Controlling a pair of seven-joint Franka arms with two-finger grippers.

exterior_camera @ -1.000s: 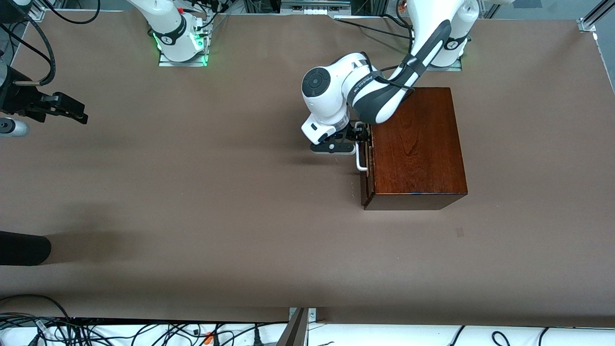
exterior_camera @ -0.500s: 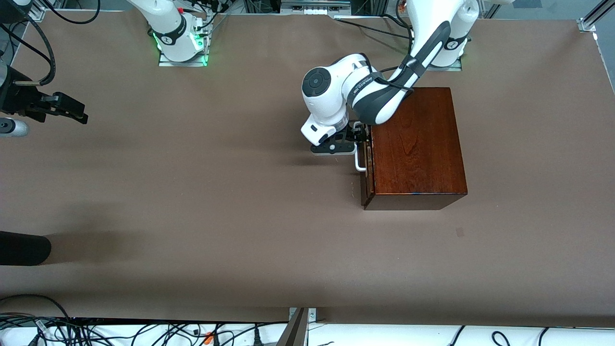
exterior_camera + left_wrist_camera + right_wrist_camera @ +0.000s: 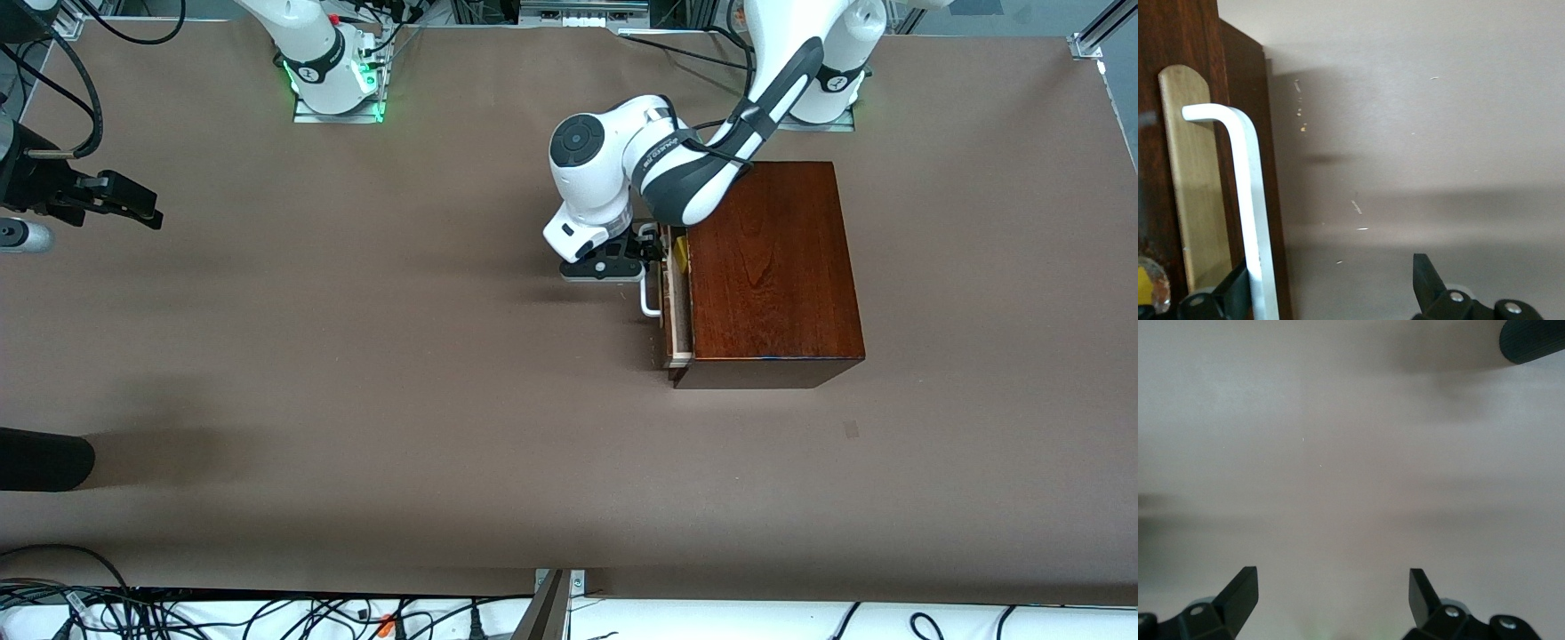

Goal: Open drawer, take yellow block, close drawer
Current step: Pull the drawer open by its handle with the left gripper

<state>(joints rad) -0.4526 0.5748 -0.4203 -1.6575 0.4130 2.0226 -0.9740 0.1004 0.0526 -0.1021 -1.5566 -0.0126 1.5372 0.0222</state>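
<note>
The dark reddish-brown box (image 3: 769,267) stands near the left arm's base. Its drawer (image 3: 677,311) is pulled out a little and shows a pale wood rim. A corner of the yellow block (image 3: 679,252) shows in the gap, and also in the left wrist view (image 3: 1145,287). My left gripper (image 3: 652,253) is open at the white handle (image 3: 650,289). In the left wrist view (image 3: 1330,270) one finger (image 3: 1237,287) sits between the handle (image 3: 1248,200) and the drawer front, against the bar. My right gripper (image 3: 133,209) waits open over bare table at the right arm's end, as the right wrist view (image 3: 1331,587) shows.
A black rounded object (image 3: 44,458) lies at the table's edge at the right arm's end, nearer to the camera; it also shows in the right wrist view (image 3: 1531,340). Cables (image 3: 267,613) run along the near edge. Brown table (image 3: 400,373) spreads between the arms.
The left gripper has moved toward the right arm's end with the handle. The drawer has slid out a little, and the pale rim and yellow block have come into sight. The right arm is still.
</note>
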